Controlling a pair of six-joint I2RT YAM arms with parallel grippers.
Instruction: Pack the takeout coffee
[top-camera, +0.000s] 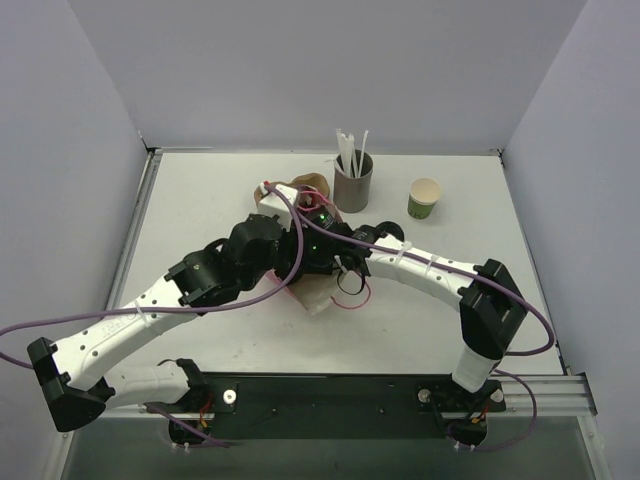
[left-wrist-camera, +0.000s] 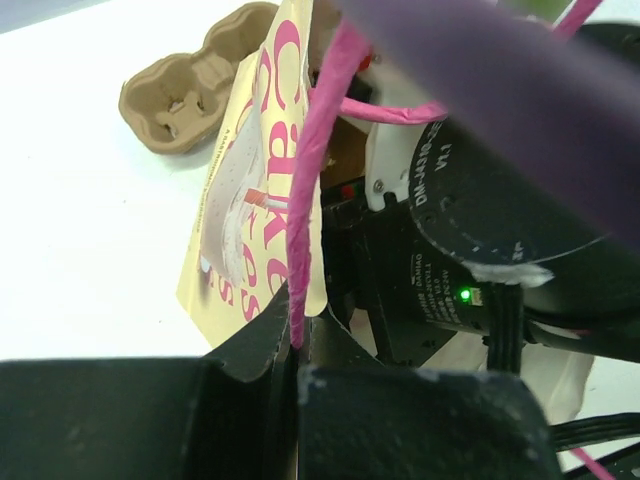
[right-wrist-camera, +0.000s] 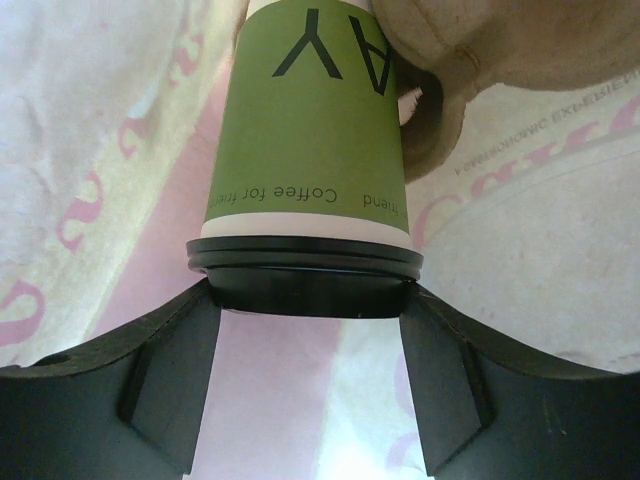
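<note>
From above, both arms are meeting over a paper bag (top-camera: 318, 300) mid-tabletop. Left wrist: the left end effector (left-wrist-camera: 298, 370) is pinching the bag's pink handle (left-wrist-camera: 315, 180). Right wrist: the right end effector (right-wrist-camera: 308, 300) is gripping the coffee cup (right-wrist-camera: 310, 130) by its black lid (right-wrist-camera: 305, 268), inside the bag.

On green cup (right-wrist-camera: 310, 120): "Coffee for", large "AY". On paper bag (left-wrist-camera: 240, 200): pink "Cake". On motor housing (left-wrist-camera: 500, 220): "V1.1".

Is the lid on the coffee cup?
On. Right wrist view: the black lid caps the green cup, gripped at its sides by the right gripper.
</note>
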